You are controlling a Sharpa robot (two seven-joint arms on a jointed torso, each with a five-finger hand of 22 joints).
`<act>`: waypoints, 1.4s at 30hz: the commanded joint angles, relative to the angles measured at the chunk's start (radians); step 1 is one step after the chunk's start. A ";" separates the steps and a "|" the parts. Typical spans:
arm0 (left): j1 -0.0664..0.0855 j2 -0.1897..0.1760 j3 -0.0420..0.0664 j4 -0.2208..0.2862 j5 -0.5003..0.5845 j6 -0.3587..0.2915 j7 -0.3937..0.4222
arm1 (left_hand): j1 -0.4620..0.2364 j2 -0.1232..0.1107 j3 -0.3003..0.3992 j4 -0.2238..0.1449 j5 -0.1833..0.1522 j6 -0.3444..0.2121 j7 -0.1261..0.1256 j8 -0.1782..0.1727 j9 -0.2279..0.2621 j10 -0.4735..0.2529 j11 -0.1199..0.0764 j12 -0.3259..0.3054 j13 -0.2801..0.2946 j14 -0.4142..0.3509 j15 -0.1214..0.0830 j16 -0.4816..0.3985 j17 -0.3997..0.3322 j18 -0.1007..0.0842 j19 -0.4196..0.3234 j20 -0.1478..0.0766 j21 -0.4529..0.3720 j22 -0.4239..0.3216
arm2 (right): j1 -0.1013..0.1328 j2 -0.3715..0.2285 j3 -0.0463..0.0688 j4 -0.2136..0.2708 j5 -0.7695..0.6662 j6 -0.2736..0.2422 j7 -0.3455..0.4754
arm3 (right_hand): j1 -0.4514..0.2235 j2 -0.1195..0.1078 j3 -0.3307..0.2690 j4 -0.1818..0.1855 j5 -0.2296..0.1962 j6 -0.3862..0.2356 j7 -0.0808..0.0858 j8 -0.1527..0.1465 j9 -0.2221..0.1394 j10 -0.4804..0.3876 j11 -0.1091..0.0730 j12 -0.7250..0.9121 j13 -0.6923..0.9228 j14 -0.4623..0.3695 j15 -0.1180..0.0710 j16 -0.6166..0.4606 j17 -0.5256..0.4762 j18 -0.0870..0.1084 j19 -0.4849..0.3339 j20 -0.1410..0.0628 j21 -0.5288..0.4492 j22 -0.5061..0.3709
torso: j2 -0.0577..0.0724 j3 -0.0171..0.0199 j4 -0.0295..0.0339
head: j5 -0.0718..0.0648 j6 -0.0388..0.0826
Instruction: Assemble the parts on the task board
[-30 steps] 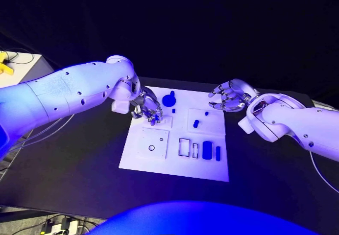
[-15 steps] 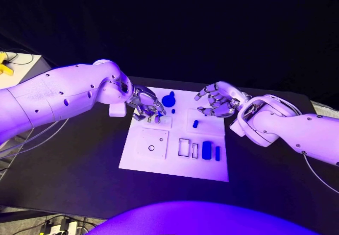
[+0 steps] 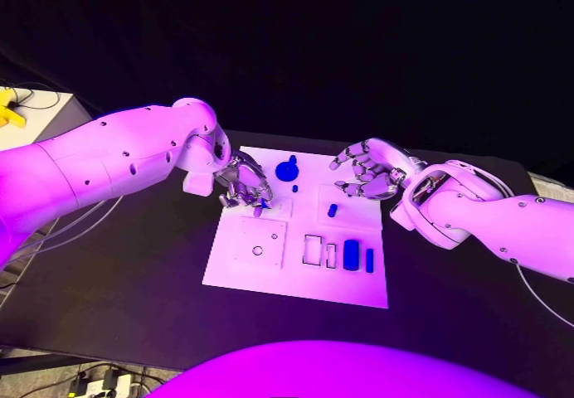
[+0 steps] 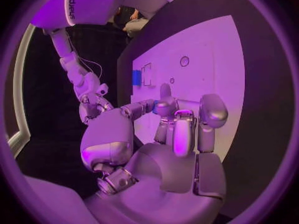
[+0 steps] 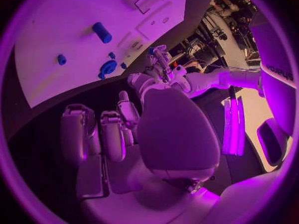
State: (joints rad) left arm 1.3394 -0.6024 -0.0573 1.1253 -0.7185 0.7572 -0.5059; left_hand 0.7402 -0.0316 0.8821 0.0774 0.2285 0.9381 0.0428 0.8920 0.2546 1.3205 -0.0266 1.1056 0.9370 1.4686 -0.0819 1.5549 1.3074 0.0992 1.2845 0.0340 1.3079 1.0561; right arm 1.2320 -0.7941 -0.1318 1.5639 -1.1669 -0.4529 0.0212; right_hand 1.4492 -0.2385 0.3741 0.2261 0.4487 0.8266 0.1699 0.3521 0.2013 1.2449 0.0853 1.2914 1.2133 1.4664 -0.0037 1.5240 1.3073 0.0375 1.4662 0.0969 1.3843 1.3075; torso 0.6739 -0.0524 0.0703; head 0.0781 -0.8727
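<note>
Left robot hand (image 3: 245,187): upper left of the task board, fingers curled down over its corner (whether they pinch a part, I cannot tell).
Task board (image 3: 251,269): frame centre, on the black surface (image 3: 119,282).
Parts: round blue piece (image 3: 287,170) upper middle; dark bar (image 3: 351,254) lower right.
Right robot hand (image 3: 368,172): upper right of board, fingers curled, holding nothing.

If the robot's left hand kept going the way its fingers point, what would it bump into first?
Probably the white task board: the silver left hand points its fingers down over the board's far left part. How far above it the fingers are is unclear.
</note>
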 commanded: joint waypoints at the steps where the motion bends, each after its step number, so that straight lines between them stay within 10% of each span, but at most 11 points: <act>1: 0.006 0.025 -0.001 -0.029 -0.078 0.100 -0.040 | 0.054 0.047 0.072 -0.068 0.003 0.002 -0.006 0.006 -0.002 0.001 -0.005 0.001 0.001 0.092 0.001 -0.002 0.231 0.005 0.009 -0.002 0.003 0.002 | -0.001 0.000 0.000 -0.005 -0.018 -0.011 -0.002 | 0.005 -0.004 0.005 -0.001 -0.001 0.009 0.002 0.005 -0.001 0.004 -0.002 0.004 0.000 0.079 0.009 -0.002 0.177 0.006 0.031 0.008 0.003 0.135 | 0.002 0.0000 -0.0009 | 0.002 0.000; 18: 0.053 0.182 -0.030 -0.219 -0.081 0.254 -0.069 | 0.056 0.048 0.073 -0.070 0.004 0.003 -0.006 0.007 -0.002 0.004 -0.005 0.005 0.007 0.095 0.001 0.003 0.240 0.002 0.018 -0.002 0.011 0.018 | 0.000 -0.001 0.000 -0.019 -0.002 -0.015 -0.015 | 0.001 -0.006 0.007 -0.001 0.005 0.008 0.002 0.004 -0.002 0.004 -0.001 0.004 -0.002 0.079 0.009 -0.002 0.177 0.007 0.031 0.008 0.002 0.135 | 0.000 0.0009 0.0007 | 0.011 0.000; 33: 0.059 0.264 -0.050 -0.329 -0.054 0.330 -0.082 | 0.056 0.044 0.067 -0.075 0.005 0.010 -0.008 0.012 0.000 0.012 -0.006 0.014 0.017 0.099 0.000 0.009 0.251 -0.002 0.030 -0.003 0.022 0.039 | 0.000 0.008 0.000 -0.026 0.010 -0.013 -0.019 | -0.002 -0.008 0.009 -0.001 0.010 0.008 0.002 0.004 -0.002 0.003 -0.002 0.003 -0.003 0.078 0.009 -0.003 0.176 0.007 0.031 0.008 0.002 0.135 | 0.003 -0.0006 -0.0017 | 0.015 0.000; 42: 0.059 0.267 -0.092 -0.341 -0.056 0.353 -0.086 | 0.056 0.040 0.057 -0.077 0.003 0.011 -0.008 0.013 0.000 0.013 -0.006 0.013 0.017 0.099 0.000 0.010 0.253 -0.003 0.032 -0.003 0.024 0.041 | 0.000 0.009 0.000 -0.027 0.012 -0.012 -0.020 | -0.003 -0.008 0.010 -0.001 0.013 0.008 0.002 0.003 -0.002 0.003 -0.002 0.003 -0.003 0.078 0.009 -0.003 0.176 0.007 0.031 0.008 0.001 0.135 | 0.002 -0.0017 0.0007 | 0.012 0.000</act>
State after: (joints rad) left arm 1.3962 -0.3374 -0.1482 0.7853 -0.7832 0.9399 -0.5864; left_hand 0.7453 -0.0366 0.8746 0.0699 0.2303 0.9424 0.0421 0.9031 0.2547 1.3286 -0.0333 1.1161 0.9534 1.4686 -0.0819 1.5588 1.3074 0.0993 1.3099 0.0305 1.3276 1.0964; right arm 1.2325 -0.7860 -0.1316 1.5363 -1.1554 -0.4671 -0.0005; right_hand 1.4491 -0.2384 0.3797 0.2261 0.4591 0.8266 0.1699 0.3521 0.2004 1.2449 0.0853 1.2913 1.2116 1.4664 -0.0037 1.5240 1.3073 0.0375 1.4662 0.0970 1.3843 1.3080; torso 0.6761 -0.0532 0.0699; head 0.0915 -0.8727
